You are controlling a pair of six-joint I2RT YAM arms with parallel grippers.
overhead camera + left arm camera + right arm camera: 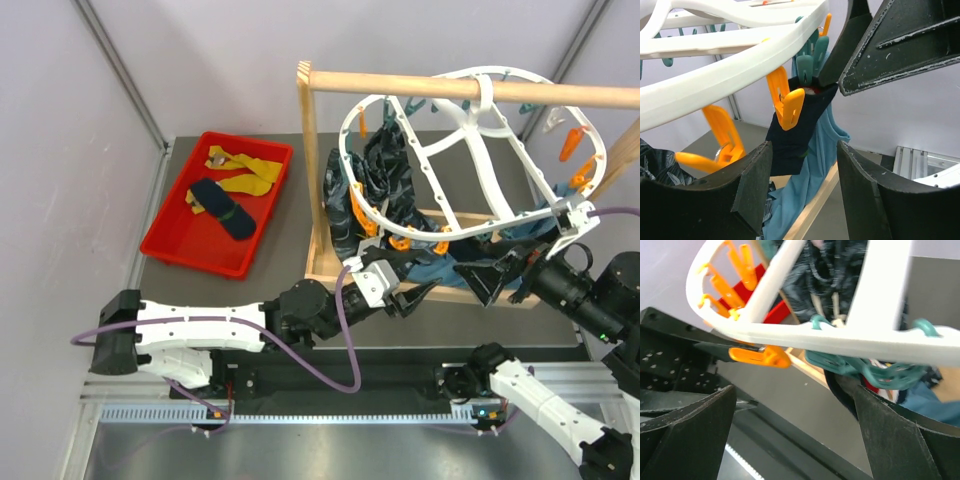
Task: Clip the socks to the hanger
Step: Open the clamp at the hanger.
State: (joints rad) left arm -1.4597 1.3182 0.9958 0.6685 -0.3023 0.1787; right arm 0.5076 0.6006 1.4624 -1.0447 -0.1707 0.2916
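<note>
Under the hanger's (pixel 740 70) near rim, my left pincer (pixel 405 298) stands spread and empty, facing a navy sock (pixel 795 135) hanging from a green peg (pixel 787 102); my right pincer (pixel 493 272) gapes wide around the rim, seemingly untouching.

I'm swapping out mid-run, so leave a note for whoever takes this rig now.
Left claw: open, empty, just below the hanger front rim.
Right claw: open, empty, at the same rim.
Done: one navy sock hangs pegged on the hanger.
Left: second navy sock and the yellow pair, all in the red tray.
</note>
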